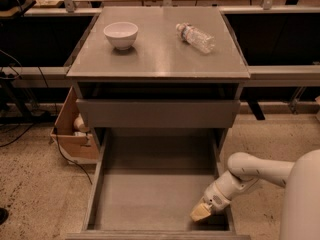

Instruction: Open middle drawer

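The grey cabinet [160, 54] stands in the centre of the floor, with benches behind it.

**Task status.** The middle drawer [150, 199] is pulled far out of the cabinet toward the near side. Its full floor is exposed, and its front panel lies at the bottom edge of the view. Judged from this position, the opening is done or nearly done. What remains is at most a short final pull and taking the arm clear. No lower drawer can be seen from here.

**Robot.** The white body [302, 204] stands at the right front of the cabinet. The arm [250, 171] reaches down and left over the right side wall of the drawer.

**Containers, largest first.**
1. Middle drawer: bare grey inside, with nothing stored in it. Only the robot's tool is within its walls.
2. Upper drawer [157, 113]: its taller front sits just above the open drawer. A dark gap shows between it and the cabinet top, and its contents are hidden.
3. Cardboard box [70, 129]: on the floor against the left side of the cabinet, open-topped. A pale item lies inside and cannot be identified.
4. Bowl [121, 34]: white, upright on the left of the cabinet top. Nothing is visible in it.
5. Bottle [195, 36]: clear plastic, lying on its side on the right of the top, well apart from the bowl.

**Gripper.** The gripper [202, 213] is low inside the middle drawer, in the front right corner near the front panel. Whether it is open or closed cannot be told. No object is seen in it.
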### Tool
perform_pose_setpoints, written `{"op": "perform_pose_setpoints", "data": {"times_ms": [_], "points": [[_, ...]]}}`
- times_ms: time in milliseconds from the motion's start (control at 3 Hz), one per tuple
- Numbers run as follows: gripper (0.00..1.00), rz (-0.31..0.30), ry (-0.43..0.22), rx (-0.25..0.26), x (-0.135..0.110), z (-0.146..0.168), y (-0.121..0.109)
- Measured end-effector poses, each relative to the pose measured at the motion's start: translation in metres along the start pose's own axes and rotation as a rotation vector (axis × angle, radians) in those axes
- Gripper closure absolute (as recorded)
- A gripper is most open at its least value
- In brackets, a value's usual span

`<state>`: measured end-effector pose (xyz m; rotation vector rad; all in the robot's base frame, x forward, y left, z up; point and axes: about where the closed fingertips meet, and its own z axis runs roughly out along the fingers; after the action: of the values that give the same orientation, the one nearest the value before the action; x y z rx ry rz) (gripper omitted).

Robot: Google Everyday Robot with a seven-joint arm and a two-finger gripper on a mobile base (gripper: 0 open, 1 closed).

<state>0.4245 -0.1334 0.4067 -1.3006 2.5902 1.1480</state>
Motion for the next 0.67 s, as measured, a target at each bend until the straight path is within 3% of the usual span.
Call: {"op": "perform_pose_setpoints", "data": {"times_ms": [333, 667], "points": [[1.00, -0.010, -0.094, 0.112, 0.013, -0.044, -0.011], [1.00, -0.083, -0.209, 0.238, 0.004, -0.114, -0.023]]}}
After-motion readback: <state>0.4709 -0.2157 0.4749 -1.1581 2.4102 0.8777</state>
